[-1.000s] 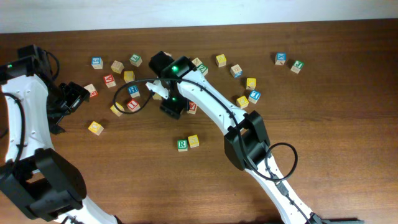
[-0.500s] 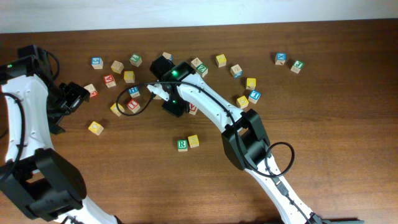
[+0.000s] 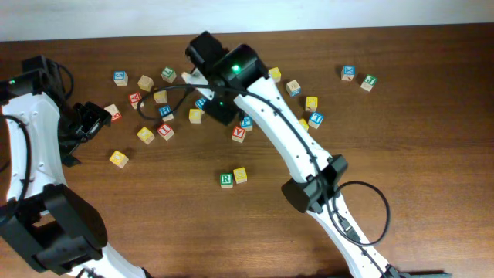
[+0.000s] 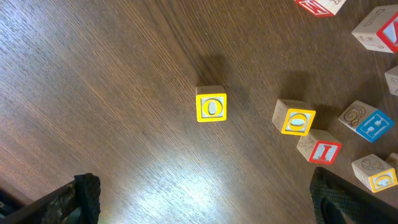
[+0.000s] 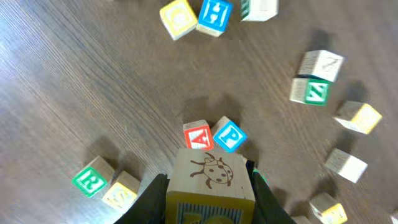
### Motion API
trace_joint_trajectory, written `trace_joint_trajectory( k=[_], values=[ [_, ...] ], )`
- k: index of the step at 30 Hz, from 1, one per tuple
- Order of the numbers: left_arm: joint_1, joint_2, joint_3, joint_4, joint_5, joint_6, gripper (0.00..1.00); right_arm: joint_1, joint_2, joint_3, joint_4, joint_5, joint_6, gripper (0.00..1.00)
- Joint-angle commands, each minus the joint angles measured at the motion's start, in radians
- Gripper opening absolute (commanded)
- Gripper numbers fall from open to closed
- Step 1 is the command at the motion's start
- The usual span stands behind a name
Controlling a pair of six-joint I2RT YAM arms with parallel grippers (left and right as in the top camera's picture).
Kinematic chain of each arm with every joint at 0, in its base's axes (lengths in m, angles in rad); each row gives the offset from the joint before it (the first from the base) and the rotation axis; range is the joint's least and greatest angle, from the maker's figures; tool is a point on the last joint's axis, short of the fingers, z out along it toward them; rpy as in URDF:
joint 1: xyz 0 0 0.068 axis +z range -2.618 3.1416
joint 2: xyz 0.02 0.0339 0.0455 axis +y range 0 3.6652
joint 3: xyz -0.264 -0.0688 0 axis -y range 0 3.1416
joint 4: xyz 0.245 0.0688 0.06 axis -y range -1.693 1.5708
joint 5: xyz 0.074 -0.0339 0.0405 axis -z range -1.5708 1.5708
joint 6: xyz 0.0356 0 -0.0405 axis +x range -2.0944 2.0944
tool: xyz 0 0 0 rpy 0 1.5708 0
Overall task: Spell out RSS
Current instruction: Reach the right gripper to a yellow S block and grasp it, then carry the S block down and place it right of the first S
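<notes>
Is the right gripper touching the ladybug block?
Touching. Right wrist view: the ladybug block sits clamped in the right gripper, fingers pressed against both sides.

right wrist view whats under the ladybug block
Nothing directly below shows: the ladybug block, shut in the right tool, covers it. Just past its edge a red A block and a blue P block lie on the table.

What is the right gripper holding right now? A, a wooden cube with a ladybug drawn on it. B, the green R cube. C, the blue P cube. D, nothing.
A: in the right wrist view the right gripper is clamped on the ladybug cube, while the green R cube and the blue P cube lie apart from it.
</notes>
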Motion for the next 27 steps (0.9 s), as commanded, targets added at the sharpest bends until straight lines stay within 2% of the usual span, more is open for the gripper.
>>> trace_joint_trajectory(
  k=[1,6,10,12,15,16,20,24,27],
  values=[
    [0.008,-0.010,0.007,-0.001,-0.011,-0.014,0.99,0.008,-0.110,0.019,-0.006,0.021,0.053,0.21],
    [0.008,-0.010,0.007,-0.001,-0.011,-0.014,0.99,0.008,-0.371,-0.034,-0.006,0.007,0.080,0.17],
    [0.008,-0.010,0.007,-0.001,-0.011,-0.014,0.99,0.008,-0.624,-0.377,-0.006,0.019,0.078,0.17],
    [0.008,-0.010,0.007,-0.001,-0.011,-0.014,0.99,0.008,-0.697,-0.583,-0.005,0.018,0.044,0.17],
    [0.008,-0.010,0.007,-0.001,-0.011,-0.014,0.99,0.008,-0.706,-0.829,0.021,0.017,-0.029,0.17],
    [0.008,-0.010,0.007,-0.001,-0.011,-0.014,0.99,0.008,-0.703,-0.935,0.055,0.010,-0.078,0.15],
    [0.008,-0.010,0.007,-0.001,-0.011,-0.014,0.99,0.008,-0.698,-1.345,0.414,0.008,-0.161,0.13],
    [0.008,-0.010,0.007,-0.001,-0.011,-0.014,0.99,0.008,-0.697,-1.608,0.653,-0.024,-0.360,0.11],
    [0.008,-0.010,0.007,-0.001,-0.011,-0.014,0.99,0.008,-0.689,-1.704,0.816,-0.063,-0.398,0.10]
  ],
)
